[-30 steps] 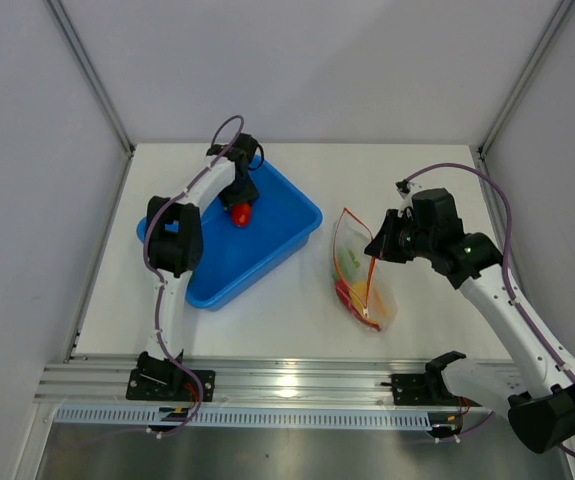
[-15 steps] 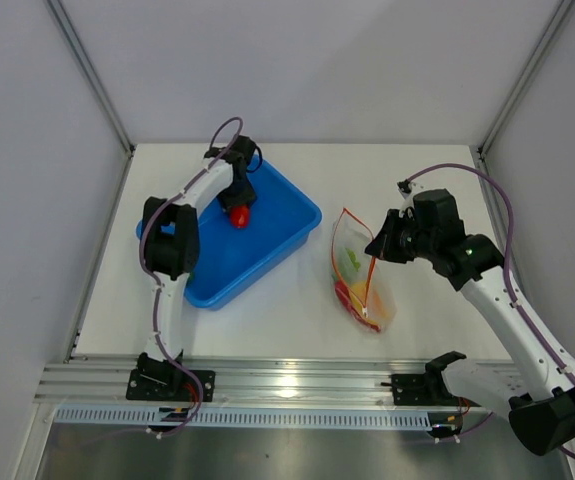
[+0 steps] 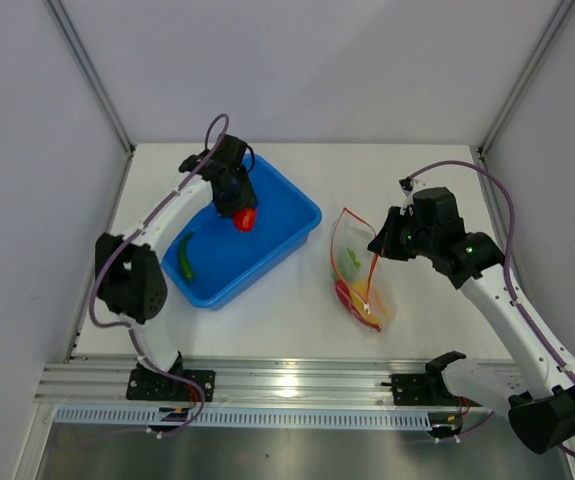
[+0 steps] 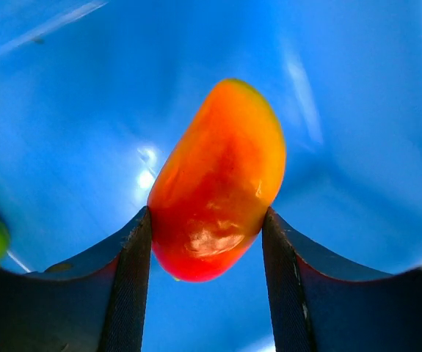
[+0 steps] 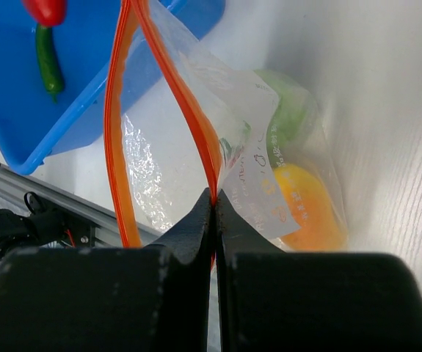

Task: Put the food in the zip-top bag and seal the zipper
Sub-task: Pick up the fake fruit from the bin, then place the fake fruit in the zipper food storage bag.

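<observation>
White table point(image 3: 287, 325) bears blue tray point(image 3: 237, 272), green pepper point(image 3: 186, 258) inside, bag point(image 3: 362, 278) beside.

The left fingers point(image 3: 237, 203) hold the red-orange fruit point(image 3: 248, 219) over the blue tray point(image 3: 277, 236).

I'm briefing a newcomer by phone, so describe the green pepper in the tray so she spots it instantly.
Find the blue tray on the left. On its floor, near the left wall, lies the green pepper: slim and curved. Its only neighbour, the red-orange oval fruit, is plump and clamped in the jaws of the left gripper.
</observation>
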Robot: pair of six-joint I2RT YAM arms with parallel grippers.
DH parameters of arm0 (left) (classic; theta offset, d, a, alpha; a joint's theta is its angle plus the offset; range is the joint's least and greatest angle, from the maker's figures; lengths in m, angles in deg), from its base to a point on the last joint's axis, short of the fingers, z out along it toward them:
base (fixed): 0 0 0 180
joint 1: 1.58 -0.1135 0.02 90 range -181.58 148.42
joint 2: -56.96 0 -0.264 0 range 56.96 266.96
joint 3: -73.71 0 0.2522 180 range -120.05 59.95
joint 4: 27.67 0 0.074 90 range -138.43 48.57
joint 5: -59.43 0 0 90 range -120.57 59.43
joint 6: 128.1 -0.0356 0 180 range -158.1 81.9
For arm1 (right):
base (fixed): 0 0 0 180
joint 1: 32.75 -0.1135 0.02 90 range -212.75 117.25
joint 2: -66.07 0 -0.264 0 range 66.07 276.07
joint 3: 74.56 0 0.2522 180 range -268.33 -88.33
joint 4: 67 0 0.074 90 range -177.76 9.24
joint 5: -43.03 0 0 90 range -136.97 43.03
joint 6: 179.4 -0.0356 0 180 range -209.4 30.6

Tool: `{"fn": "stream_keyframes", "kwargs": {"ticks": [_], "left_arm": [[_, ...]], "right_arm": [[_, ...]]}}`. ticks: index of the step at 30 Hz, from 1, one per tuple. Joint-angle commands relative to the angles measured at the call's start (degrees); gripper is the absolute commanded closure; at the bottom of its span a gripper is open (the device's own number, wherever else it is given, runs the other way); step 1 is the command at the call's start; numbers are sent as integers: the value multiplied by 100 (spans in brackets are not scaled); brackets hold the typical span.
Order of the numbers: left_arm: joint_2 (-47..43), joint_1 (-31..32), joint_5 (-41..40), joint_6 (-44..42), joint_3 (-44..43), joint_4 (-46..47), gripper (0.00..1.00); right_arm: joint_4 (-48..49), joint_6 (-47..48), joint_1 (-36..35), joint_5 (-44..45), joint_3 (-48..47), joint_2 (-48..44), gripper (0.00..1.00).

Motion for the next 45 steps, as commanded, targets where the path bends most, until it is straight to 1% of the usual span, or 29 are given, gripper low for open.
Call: {"fn": "stream_keyframes", "kwargs": {"ticks": [1, 3, 4, 6, 7, 8, 10, 11, 13, 16, 17, 20, 23, 25, 28, 31, 37, 41, 45], "left_arm": [[-1056, 304, 602, -268, 235, 205, 99], [-1433, 497, 796, -444, 314, 205, 99], [-1548, 567, 1144, -505, 340, 196, 99], [-1907, 778, 1463, -664, 436, 266, 99], [-2040, 883, 1995, -716, 489, 379, 99], [-2172, 937, 2322, -708, 594, 694, 99], [-2532, 1068, 2860, -638, 788, 1047, 99], [-2612, 1234, 3210, -559, 780, 1170, 100], [-2692, 1515, 3449, -445, 675, 1277, 99], [-2605, 1736, 3845, -138, 604, 1417, 99], [-2517, 1772, 4133, -67, 604, 1470, 99], [-2324, 1869, 4390, 223, 534, 1418, 99], [-2061, 1886, 4715, 504, 429, 1155, 99], [-1946, 1921, 4787, 540, 402, 866, 99], [-1752, 1939, 4804, 619, 419, 697, 99], [-1524, 1956, 4489, 724, 262, 128, 100], [-1093, 1957, 4558, 952, -63, -199, 99], [-961, 1965, 4602, 1269, -230, -199, 100], [-829, 1983, 4549, 1462, -424, -419, 99]], "right_arm": [[29, 106, -27, 102, -310, 101, 100], [90, 114, -27, -12, -266, 119, 100], [108, 132, -27, -39, -248, 110, 100], [178, 141, -27, -92, -196, 75, 100], [187, 167, -36, -118, -187, 66, 100], [178, 176, -36, -127, -187, 57, 100], [161, 211, -36, -153, -195, 49, 100], [152, 211, -36, -162, -204, 40, 100], [134, 237, -45, -180, -248, 31, 100], [161, 264, -53, -171, -292, 48, 100], [169, 264, -54, -171, -301, 49, 100], [231, 255, -71, -171, -310, 75, 100], [275, 255, -115, -127, -327, 66, 100], [336, 246, -150, -101, -336, 49, 100], [380, 220, -212, -83, -336, 5, 100], [389, 211, -299, -92, -354, -39, 100], [346, 202, -519, 57, -336, -241, 100], [345, 202, -651, 119, -248, -329, 100], [372, 237, -827, 207, -195, -382, 100]]}}
